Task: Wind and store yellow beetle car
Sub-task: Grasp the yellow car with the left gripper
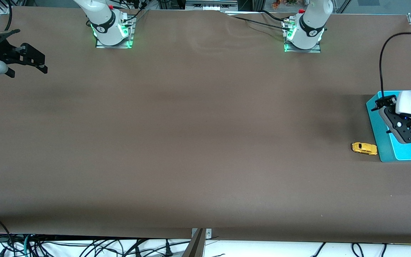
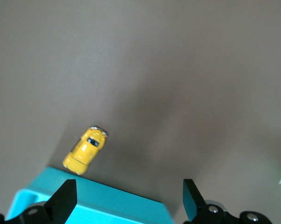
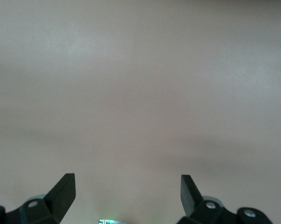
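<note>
Nearest the front camera: the yellow beetle car point(image 1: 364, 148) sits on its wheels on the brown bench point(image 1: 191, 142), at the left arm's end, just beside the lower corner of a turquoise tray point(image 1: 401, 155); in the front view a thin gap may separate them, cannot tell if they touch. In the left wrist view the car point(image 2: 85, 150) lies lengthwise toward the tray's edge point(image 2: 112, 198), one end close to that edge, dark windows visible on top. Next up: the left pincer point(image 1: 403, 134) hangs over the tray, above its bare turquoise surface and not over the car. It is released, with both black fingers point(image 2: 65, 198) spread wide in its own wrist view and nothing between them; car not gripped, not touched. The left arm's white wrist enters from the frame edge at that end, with a black cable looping above it. Farthest from the camera: the right pincer point(image 1: 34, 60) waits over the bench at the right arm's end, well apart from the car and tray. It is also released; its wrist view shows the fingers point(image 3: 63, 191) wide apart over plain brown bench, holding nothing. Both arm bases stand along the bench's top edge, green lights lit at each.
</note>
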`<state>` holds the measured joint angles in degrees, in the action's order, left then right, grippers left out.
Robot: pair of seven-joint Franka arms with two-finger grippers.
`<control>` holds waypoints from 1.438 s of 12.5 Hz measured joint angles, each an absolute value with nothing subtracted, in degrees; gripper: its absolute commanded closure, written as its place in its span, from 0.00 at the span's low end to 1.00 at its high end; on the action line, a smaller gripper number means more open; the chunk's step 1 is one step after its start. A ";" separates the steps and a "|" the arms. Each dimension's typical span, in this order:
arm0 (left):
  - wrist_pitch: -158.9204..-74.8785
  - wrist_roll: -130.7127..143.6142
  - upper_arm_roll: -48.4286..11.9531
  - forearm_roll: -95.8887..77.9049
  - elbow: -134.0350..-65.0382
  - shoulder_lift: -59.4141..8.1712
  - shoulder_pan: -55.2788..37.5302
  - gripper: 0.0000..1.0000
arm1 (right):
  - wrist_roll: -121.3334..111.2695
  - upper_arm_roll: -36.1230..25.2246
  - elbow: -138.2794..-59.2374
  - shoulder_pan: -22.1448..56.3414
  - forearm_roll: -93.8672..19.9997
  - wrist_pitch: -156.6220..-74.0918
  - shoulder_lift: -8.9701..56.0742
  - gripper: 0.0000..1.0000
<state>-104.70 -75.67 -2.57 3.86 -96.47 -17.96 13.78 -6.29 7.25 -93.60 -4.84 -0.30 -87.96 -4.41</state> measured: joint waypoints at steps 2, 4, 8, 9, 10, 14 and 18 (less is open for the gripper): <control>-109.38 -85.03 -2.59 3.82 -96.55 -21.71 14.86 0.00 | -6.28 7.23 -93.54 -4.85 1.77 -87.96 -4.42 0.00; -114.02 -93.12 -2.58 3.82 -96.60 -25.21 16.40 0.00 | -6.28 7.23 -93.52 -4.84 2.36 -87.96 -4.42 0.00; -122.77 -106.47 -2.61 3.81 -96.60 -31.20 18.11 0.00 | -6.23 7.25 -93.49 -4.83 2.36 -87.94 -4.42 0.00; -123.91 -107.75 -2.70 3.81 -96.59 -32.50 18.11 0.00 | -6.23 7.25 -93.49 -4.83 2.36 -87.94 -4.42 0.00; -124.57 -108.54 -2.69 3.81 -96.59 -33.63 18.20 0.00 | -6.23 7.25 -93.49 -4.83 2.36 -87.94 -4.42 0.00; -125.05 -109.79 -2.69 3.81 -96.58 -36.73 19.34 0.00 | -6.23 7.25 -93.48 -4.82 2.36 -87.93 -4.42 0.00; -128.48 -111.11 -2.67 3.81 -96.57 -38.28 20.08 0.00 | -6.23 7.25 -93.48 -4.82 2.36 -87.92 -4.42 0.00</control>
